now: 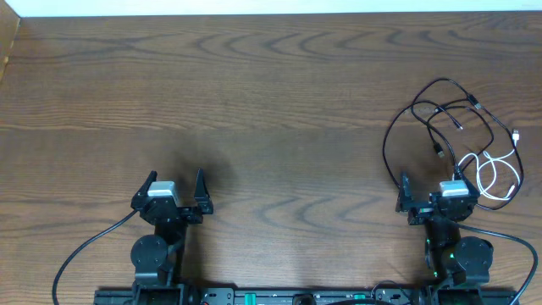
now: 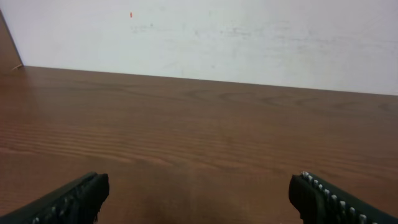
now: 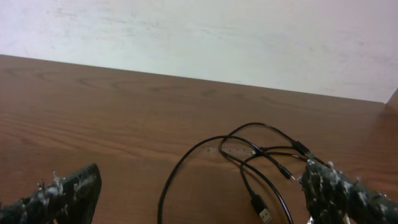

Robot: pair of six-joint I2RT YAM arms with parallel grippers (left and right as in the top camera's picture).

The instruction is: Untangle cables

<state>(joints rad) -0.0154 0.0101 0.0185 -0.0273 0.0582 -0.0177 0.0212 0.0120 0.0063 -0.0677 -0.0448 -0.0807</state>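
- Left gripper [image 1: 176, 175]: jaws are spread wide and nothing is held. Only bare wood is seen between the fingers in the left wrist view [image 2: 199, 186].
- Right gripper [image 1: 434, 180]: jaws are also wide apart and empty. In its wrist view [image 3: 200, 177], black strands are seen passing just ahead of the right-hand fingertip.
- The cables [image 1: 446, 119] are found on the robot's right side of the table [image 1: 254, 93], just in front of the right gripper and well apart from the left one.
- Black cords are looped over each other. A USB plug [image 3: 263, 213] is lying loose near the fingers. A white cable [image 1: 511, 161] is coiled just beside the gripper's outer side.
- No strand is separated yet, so the task is judged not started.
- Risk: several strands could be pinched together if the jaws are closed where cords cross, and the knot would be tightened by a pull.
- Risk: the white coil could be snagged or shoved by the outer finger during any forward move.
- Risk: a thin cord could be missed or slipped from flat against the wood.
- Risk: the whole bundle would be dragged, since the left arm is too far away to pin it.
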